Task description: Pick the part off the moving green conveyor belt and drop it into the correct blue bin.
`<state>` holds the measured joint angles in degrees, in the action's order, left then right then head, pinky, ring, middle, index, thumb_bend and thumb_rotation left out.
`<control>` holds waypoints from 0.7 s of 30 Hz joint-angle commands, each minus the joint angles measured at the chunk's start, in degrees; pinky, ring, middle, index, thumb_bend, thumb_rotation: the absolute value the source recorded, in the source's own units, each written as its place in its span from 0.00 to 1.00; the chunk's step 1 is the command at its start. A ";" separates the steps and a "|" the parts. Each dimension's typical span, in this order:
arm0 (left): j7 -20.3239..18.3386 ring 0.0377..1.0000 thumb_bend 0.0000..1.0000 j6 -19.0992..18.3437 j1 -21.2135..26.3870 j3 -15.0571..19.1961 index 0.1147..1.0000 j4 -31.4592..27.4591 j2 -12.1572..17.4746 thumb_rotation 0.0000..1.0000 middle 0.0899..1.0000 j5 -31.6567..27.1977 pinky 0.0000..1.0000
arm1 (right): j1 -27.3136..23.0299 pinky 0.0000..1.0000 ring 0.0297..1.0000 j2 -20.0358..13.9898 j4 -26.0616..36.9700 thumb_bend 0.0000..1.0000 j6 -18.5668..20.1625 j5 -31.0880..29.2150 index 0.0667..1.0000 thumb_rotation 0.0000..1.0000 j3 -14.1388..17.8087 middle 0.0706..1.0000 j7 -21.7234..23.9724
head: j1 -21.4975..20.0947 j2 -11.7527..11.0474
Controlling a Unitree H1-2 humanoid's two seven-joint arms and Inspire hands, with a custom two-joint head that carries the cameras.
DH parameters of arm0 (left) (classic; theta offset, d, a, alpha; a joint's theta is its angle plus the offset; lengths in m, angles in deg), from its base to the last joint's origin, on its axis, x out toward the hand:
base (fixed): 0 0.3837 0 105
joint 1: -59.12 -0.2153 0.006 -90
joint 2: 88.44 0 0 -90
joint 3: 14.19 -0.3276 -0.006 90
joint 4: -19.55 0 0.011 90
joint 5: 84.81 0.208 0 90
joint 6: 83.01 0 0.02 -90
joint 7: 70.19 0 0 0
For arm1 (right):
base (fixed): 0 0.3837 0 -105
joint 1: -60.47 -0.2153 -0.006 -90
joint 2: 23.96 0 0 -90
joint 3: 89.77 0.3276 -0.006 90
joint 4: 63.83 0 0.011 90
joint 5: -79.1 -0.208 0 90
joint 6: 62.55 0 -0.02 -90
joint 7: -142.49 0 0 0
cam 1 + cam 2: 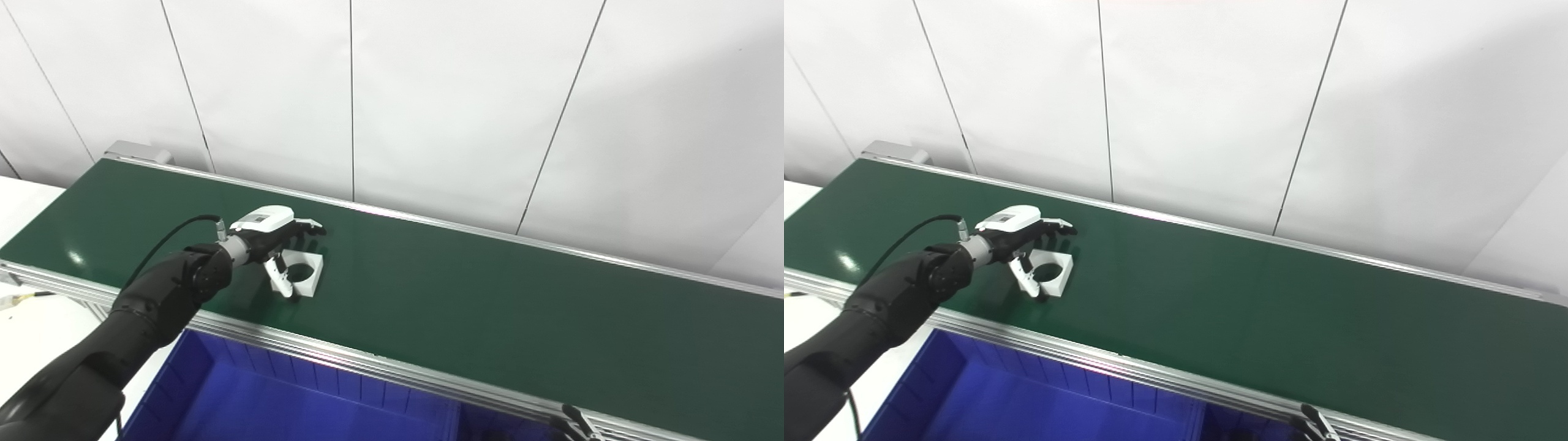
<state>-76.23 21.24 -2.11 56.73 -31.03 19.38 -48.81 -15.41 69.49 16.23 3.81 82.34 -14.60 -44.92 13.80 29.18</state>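
The deep blue plastic bin (pixel 294 398) sat nearest, below the long green conveyor belt (pixel 490 306). On the belt's left stretch lay the white square part with a round hole (pixel 304 273); the left hand (pixel 278 245) spread open over it, thumb at its near edge. Belt rightward lay bare. Right hand's state was unclear.

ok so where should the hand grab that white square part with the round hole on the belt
Judging by its pose, pinch a wall of the white part: it lies flat on the green belt, hole up. Come from above on the left, where the left hand hovers with its thumb at the near-left edge and fingers over the far edge.
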 commanded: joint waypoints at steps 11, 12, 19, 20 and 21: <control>1.49 0.41 0.52 -1.49 0.73 0.07 0.44 -0.19 0.04 0.00 0.42 0.07 0.37 | 0.03 0.76 0.76 0.38 2.02 0.81 -3.28 0.71 0.88 0.36 0.16 0.78 -0.98 | -0.27 0.17; 1.53 0.42 0.52 -1.32 0.69 0.07 0.43 -0.09 -0.02 0.00 0.43 -0.03 0.38 | 0.08 0.76 0.76 0.33 2.08 0.81 -3.28 0.89 0.88 0.36 0.11 0.78 -1.13 | -0.30 0.19; 3.26 0.40 0.52 0.58 -0.32 1.16 0.44 -1.14 -0.04 0.00 0.42 -1.60 0.37 | 0.25 0.77 0.76 1.01 2.50 0.82 -3.28 -0.31 0.88 0.36 0.43 0.78 -0.35 | -1.71 0.97; 3.09 0.40 0.52 0.53 -0.86 1.78 0.44 -2.59 0.11 0.00 0.41 -2.32 0.36 | 0.31 0.77 0.76 1.12 2.65 0.82 -3.28 -0.14 0.87 0.35 0.38 0.77 -0.57 | -1.88 1.06; 2.97 0.41 0.52 1.13 -1.87 3.22 0.45 -4.99 0.15 0.00 0.41 -4.19 0.37 | 0.39 0.76 0.75 1.27 2.82 0.82 -3.28 -0.01 0.87 0.35 0.36 0.77 -0.79 | -2.93 1.64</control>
<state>-74.50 21.06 -3.77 58.13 -32.81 17.92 -50.60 -15.06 70.33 17.06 3.81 82.41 -14.51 -45.43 10.82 30.76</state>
